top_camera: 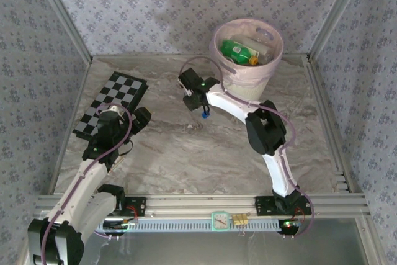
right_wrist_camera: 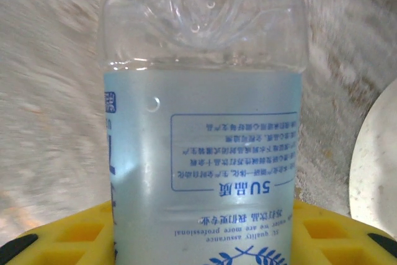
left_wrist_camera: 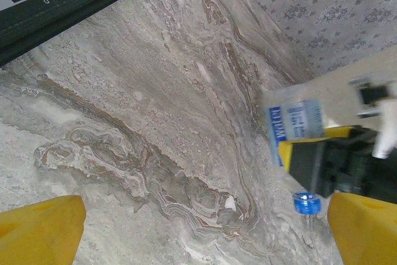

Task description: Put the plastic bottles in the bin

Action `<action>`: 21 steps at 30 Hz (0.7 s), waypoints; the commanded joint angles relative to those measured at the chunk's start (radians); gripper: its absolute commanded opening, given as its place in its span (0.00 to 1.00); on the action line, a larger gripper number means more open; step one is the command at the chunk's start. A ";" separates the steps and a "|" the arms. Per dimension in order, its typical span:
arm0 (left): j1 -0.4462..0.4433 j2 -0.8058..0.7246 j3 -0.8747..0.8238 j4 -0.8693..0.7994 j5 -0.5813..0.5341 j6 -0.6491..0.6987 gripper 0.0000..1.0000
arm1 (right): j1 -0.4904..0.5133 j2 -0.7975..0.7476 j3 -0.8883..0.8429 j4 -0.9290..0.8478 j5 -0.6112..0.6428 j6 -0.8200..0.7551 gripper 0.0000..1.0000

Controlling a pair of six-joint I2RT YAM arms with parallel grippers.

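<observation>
Clear bottle [right_wrist_camera: 205, 153]: blue label, cap pointing down, clamped in the right gripper [top_camera: 201, 106] over the marbled table [top_camera: 186, 147].
Bin [top_camera: 248, 79]: at the table's far edge, near the held bottle on its right; a green bottle [top_camera: 234, 49] lies inside.
Left gripper [left_wrist_camera: 201, 218]: jaws spread wide, holding nothing, beside the checkered board [top_camera: 111, 103].

The left arm [top_camera: 93, 166] and right arm [top_camera: 236, 107] have white links, black joints and a looping mauve cable each. The left end effector [left_wrist_camera: 201, 231] has yellow fingers [left_wrist_camera: 40, 231]; the right wrist seemingly shows a green light.
</observation>
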 commanded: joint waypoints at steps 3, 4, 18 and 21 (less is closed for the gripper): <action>0.006 -0.016 -0.006 -0.003 -0.007 0.000 1.00 | 0.012 -0.211 -0.003 0.096 -0.119 -0.077 0.45; 0.006 -0.013 -0.006 -0.001 -0.007 0.001 1.00 | 0.009 -0.241 0.002 0.099 -0.141 -0.087 0.45; 0.005 0.040 -0.010 0.057 0.011 -0.005 1.00 | -0.090 -0.509 0.091 0.153 -0.217 -0.189 0.47; 0.003 0.053 -0.009 0.067 0.016 -0.004 1.00 | -0.148 -0.542 0.082 0.160 -0.180 -0.186 0.48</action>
